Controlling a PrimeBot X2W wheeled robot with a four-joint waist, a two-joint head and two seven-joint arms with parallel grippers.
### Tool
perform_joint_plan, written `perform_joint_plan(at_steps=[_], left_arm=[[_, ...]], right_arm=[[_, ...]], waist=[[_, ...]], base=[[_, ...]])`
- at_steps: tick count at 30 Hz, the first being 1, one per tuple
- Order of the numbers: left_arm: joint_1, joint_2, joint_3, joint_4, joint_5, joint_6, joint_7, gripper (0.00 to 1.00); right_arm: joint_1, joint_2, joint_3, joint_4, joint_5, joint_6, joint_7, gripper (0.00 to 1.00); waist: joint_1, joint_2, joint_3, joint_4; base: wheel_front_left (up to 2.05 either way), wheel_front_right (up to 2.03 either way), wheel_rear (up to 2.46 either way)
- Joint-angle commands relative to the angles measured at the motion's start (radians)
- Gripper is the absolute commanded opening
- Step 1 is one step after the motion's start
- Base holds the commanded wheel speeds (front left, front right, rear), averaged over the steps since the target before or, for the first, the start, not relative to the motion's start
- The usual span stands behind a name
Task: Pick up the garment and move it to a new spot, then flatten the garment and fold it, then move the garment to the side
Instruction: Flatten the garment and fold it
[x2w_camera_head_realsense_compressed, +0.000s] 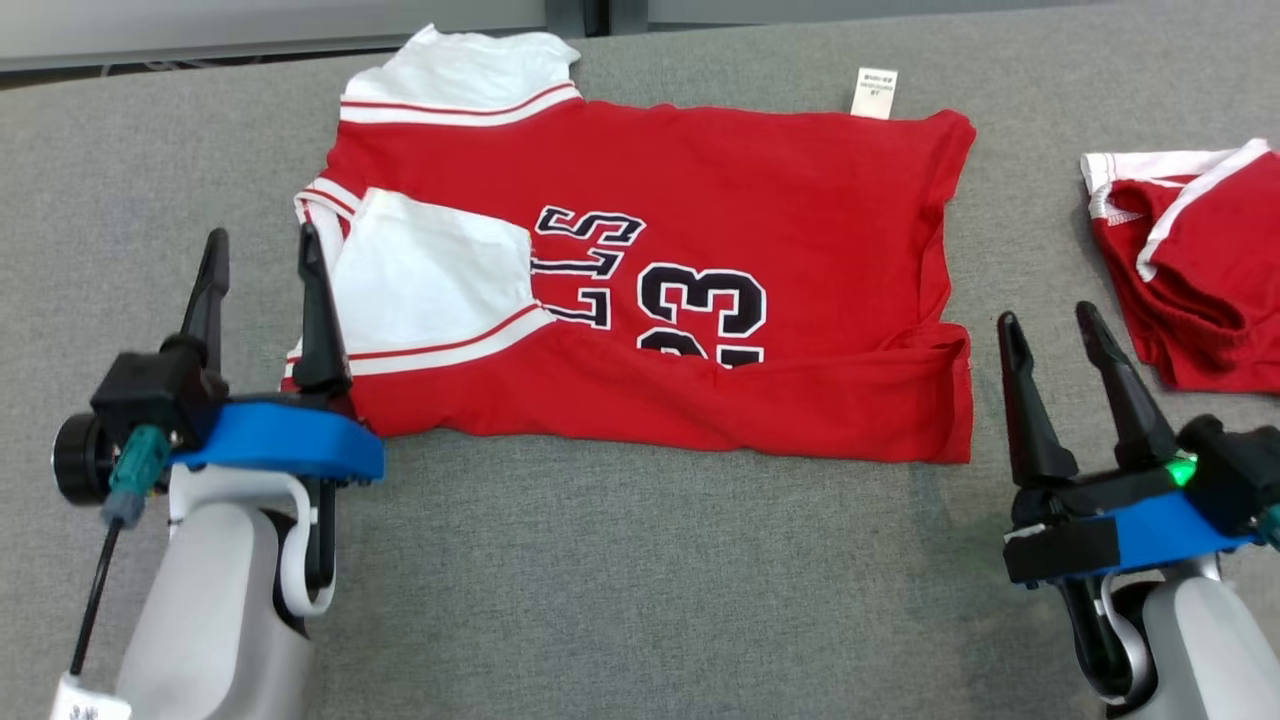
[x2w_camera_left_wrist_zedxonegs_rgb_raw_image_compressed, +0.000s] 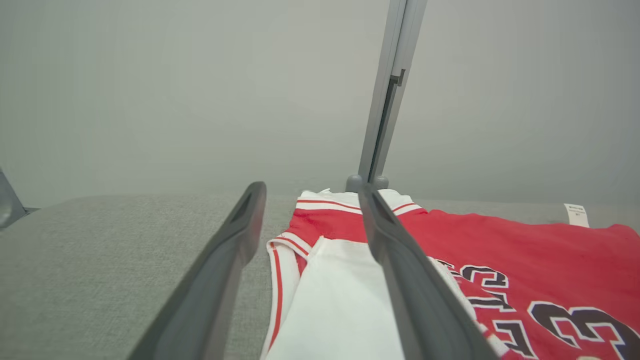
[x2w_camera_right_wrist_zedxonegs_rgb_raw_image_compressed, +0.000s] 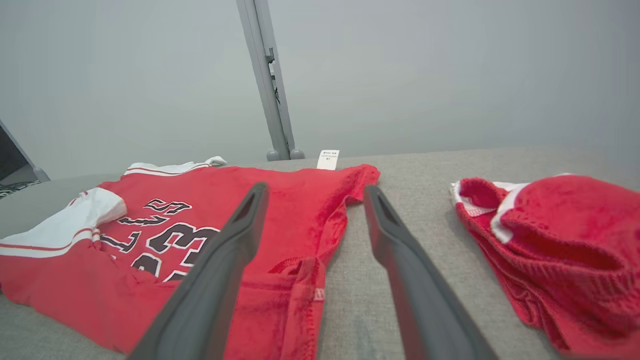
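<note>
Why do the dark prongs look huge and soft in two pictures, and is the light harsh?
Head view: soft even light, faint shadows beside the jersey, print sharp. Left wrist view: the fingers of the left gripper sit near a wide-angle lens, so they loom large, soft-edged. Right wrist view: same for the right gripper; the other red garment looms too.

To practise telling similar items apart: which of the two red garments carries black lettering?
The large jersey in the middle, showing a black 23; the smaller red garment on the right is bunched, no print showing.
</note>
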Motion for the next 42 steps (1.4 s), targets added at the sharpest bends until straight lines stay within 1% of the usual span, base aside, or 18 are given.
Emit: perform_joint_plan(at_steps=[1,7,12,17,24,27,30,36,42], left_arm=[[0.02,0.005,0.003,-0.018,0.01,0.011,-0.013,1.0],[0.158,0.012,0.001,-0.129,0.035,0.046,-0.032,1.0],[0.265,0.027,0.005,-0.189,0.032,0.07,0.007,1.0],[0.327,0.033,0.0,-0.224,0.022,0.073,0.039,1.0],[0.338,0.045,-0.004,-0.247,0.014,0.072,0.065,1.0],[0.325,0.047,-0.007,-0.235,0.001,0.062,0.08,1.0],[0.313,0.05,-0.019,-0.196,-0.018,0.041,0.123,1.0],[0.256,0.065,-0.019,-0.053,-0.082,-0.015,0.215,1.0],[0.158,0.074,-0.017,0.07,-0.132,-0.07,0.256,1.0]], right_arm=[[0.019,-0.001,-0.009,-0.016,-0.014,0.0,-0.011,1.0],[0.105,0.031,-0.058,-0.087,-0.073,0.0,-0.027,1.0],[0.158,0.047,-0.063,-0.109,-0.081,0.0,-0.004,1.0],[0.184,0.06,-0.068,-0.121,-0.08,0.0,0.015,1.0],[0.185,0.054,-0.068,-0.125,-0.072,0.0,0.036,1.0],[0.185,0.053,-0.068,-0.117,-0.067,0.0,0.049,1.0],[0.192,0.054,-0.064,-0.083,-0.062,0.0,0.079,1.0],[0.155,0.056,-0.032,0.026,-0.049,0.0,0.104,1.0],[0.074,0.047,0.015,0.139,-0.029,0.0,0.107,1.0]], waist=[[0.0001,-0.0001,-0.009,-0.004],[0.0001,-0.0001,-0.055,-0.008],[0.0001,-0.0001,-0.09,-0.013],[0.0001,-0.0001,-0.113,-0.005],[0.0001,-0.0001,-0.121,-0.002],[0.0001,-0.0001,-0.117,0.001],[0.0001,-0.0001,-0.103,0.004],[0.0001,-0.0001,-0.057,0.012],[0.0001,-0.0001,-0.016,0.015]], base=[[0.0,0.0,0.0],[0.0,0.0,0.0],[0.0,0.0,0.0],[0.0,0.0,0.0],[0.0,0.0,0.0],[0.0,0.0,0.0],[0.0,0.0,0.0],[0.0,0.0,0.0],[0.0,0.0,0.0]])
